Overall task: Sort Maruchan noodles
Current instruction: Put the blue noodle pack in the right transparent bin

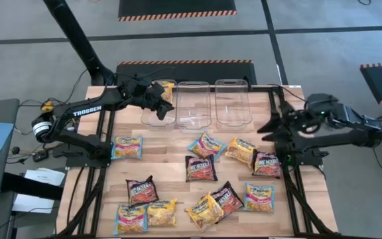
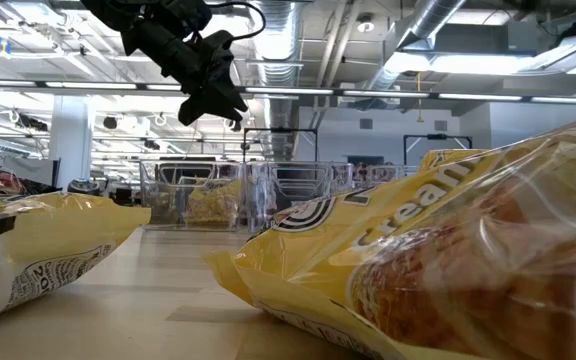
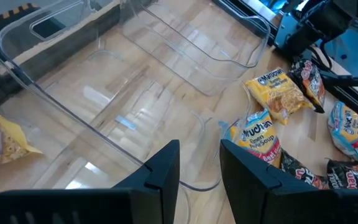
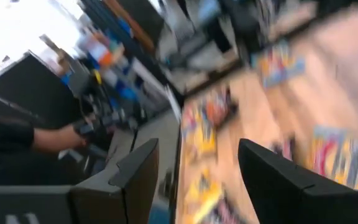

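Hovering over left clear bin at bench's far edge: left gripper, fingers slightly parted, empty; blue Maruchan packet lies nearest, toward left edge; right gripper spread wide.

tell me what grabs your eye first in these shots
The scatter of Maruchan noodles across the front half of the wooden table. Behind them stand three clear bins in a row; the left one already holds a yellow packet, with the left gripper hovering over it, jaws empty. The right gripper is moving, open, at the table's right edge.
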You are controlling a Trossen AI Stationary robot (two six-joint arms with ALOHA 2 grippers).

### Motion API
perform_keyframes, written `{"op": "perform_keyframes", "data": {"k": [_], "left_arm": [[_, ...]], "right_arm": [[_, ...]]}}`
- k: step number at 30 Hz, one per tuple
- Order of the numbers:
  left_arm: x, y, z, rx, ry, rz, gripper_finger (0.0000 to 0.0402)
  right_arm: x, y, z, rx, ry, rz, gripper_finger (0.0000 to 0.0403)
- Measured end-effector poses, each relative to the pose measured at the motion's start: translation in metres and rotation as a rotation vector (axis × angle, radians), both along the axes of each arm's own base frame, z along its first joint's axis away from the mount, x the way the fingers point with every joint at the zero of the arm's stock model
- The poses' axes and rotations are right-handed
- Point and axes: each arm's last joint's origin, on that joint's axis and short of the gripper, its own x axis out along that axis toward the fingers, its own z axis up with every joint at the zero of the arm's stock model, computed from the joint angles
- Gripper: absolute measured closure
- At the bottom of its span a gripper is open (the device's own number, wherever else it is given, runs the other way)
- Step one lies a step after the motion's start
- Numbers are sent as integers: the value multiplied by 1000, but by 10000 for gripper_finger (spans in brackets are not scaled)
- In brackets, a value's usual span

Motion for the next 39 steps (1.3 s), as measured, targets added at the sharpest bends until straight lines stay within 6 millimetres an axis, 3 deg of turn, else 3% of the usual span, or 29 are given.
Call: {"op": "perform_keyframes", "data": {"k": [10, 20, 39], "left_arm": [[0, 1, 0, 14, 9, 25, 301], [0, 1, 0, 15, 10, 28, 301], [0, 1, 0, -9, 2, 35, 301]], "right_arm": [[23, 27, -31, 165, 439, 136, 159], [51, 68, -57, 94, 680, 300, 159], [81, 132, -117, 101, 1145, 219, 159]]}}
